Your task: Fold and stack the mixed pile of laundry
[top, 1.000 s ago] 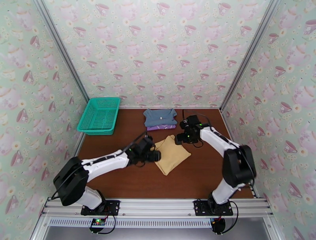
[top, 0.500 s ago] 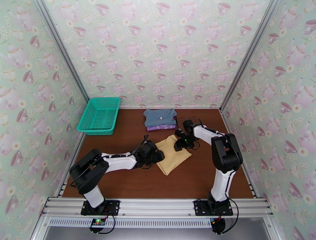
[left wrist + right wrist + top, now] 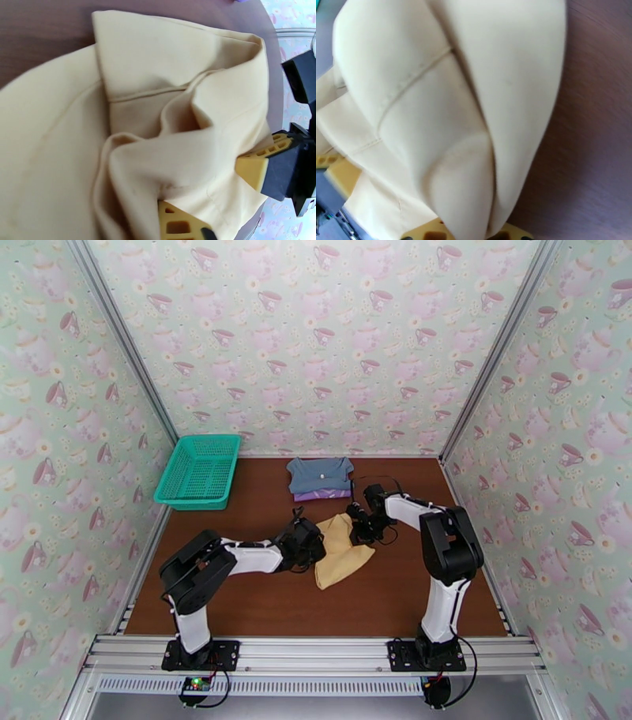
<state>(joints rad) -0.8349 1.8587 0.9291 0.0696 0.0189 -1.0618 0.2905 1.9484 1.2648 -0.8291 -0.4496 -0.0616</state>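
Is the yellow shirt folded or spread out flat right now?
Folded, though bunched: the yellow shirt lies as a compact bundle with overlapping layers.

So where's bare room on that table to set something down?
The table is bare along its near edge, in front of the yellow shirt, and beside the teal basket. The middle is crowded: left gripper and right gripper pinch that shirt.

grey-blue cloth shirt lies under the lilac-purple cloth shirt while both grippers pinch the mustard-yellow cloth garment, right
No: the top external view shows the grey-blue cloth shirt on top of the lilac-purple cloth shirt. The left gripper and right gripper do pinch the mustard-yellow cloth garment.
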